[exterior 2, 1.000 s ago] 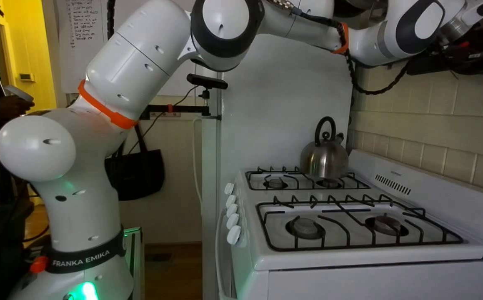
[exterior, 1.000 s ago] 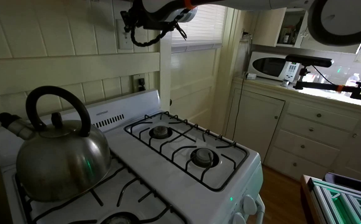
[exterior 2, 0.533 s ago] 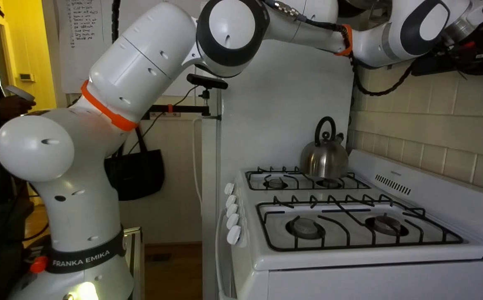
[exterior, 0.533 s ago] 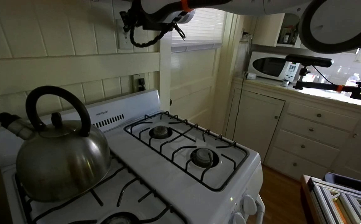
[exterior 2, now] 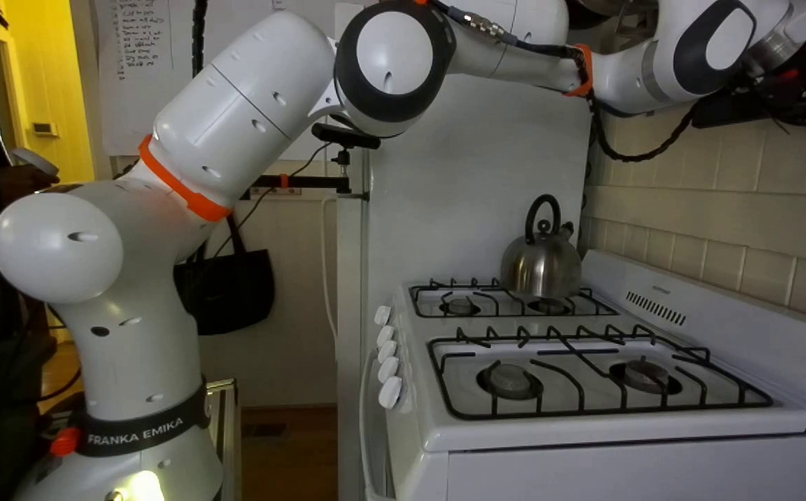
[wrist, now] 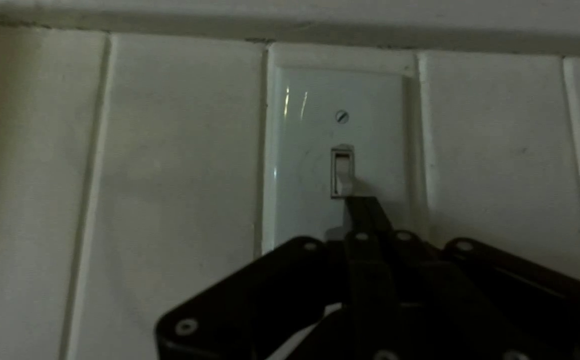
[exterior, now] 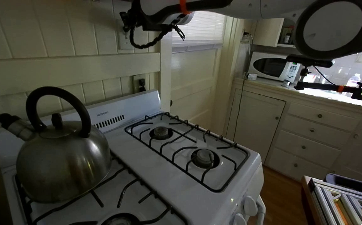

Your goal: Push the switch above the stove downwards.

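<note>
The switch (wrist: 315, 130) is a pale wall plate with a small toggle in a slot, in the middle of the wrist view. That picture stands upside down: the wall rail beneath the plate shows at its top. The toggle leans toward the picture's bottom, its upper side. My gripper (wrist: 362, 198) is shut and empty, fingertips together at the toggle's end; whether they touch it I cannot tell. In an exterior view the gripper (exterior: 124, 22) partly covers the switch plate (exterior: 125, 42). The white stove (exterior: 168, 175) is below, also in an exterior view (exterior 2: 625, 473).
A steel kettle (exterior: 63, 162) stands on the stove; it also shows in an exterior view (exterior 2: 542, 268). A wall rail (exterior: 74, 70) runs under the switch, with a plugged outlet (exterior: 136, 82) below. A camera on an arm (exterior: 310, 61) stands near the microwave (exterior: 270, 67).
The arm has lowered, its elbow sinking and shifting toward the wall. The gripper has moved only slightly at the switch plate. The base light has turned from green to yellowish white.
</note>
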Available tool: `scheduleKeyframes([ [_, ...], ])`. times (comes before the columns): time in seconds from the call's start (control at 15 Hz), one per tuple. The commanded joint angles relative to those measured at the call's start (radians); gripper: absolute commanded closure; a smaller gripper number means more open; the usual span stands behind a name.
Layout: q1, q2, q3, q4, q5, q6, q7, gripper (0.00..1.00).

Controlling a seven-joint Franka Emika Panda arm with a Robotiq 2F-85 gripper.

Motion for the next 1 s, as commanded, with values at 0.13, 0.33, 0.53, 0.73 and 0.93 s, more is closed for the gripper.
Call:
scheduleKeyframes([
  [0.13, -0.011, 0.042, -0.007, 0.072, -0.012, -0.078, -0.036, 1.0],
  [0.33, -0.014, 0.041, -0.006, 0.076, -0.011, -0.125, -0.061, 1.0],
  [0.53, -0.016, 0.045, -0.002, 0.085, -0.007, -0.16, -0.082, 1.0],
  [0.73, -0.015, 0.054, -0.004, 0.108, -0.003, -0.149, -0.079, 1.0],
  [0.93, -0.016, 0.062, -0.003, 0.128, 0.001, -0.114, -0.074, 1.0],
])
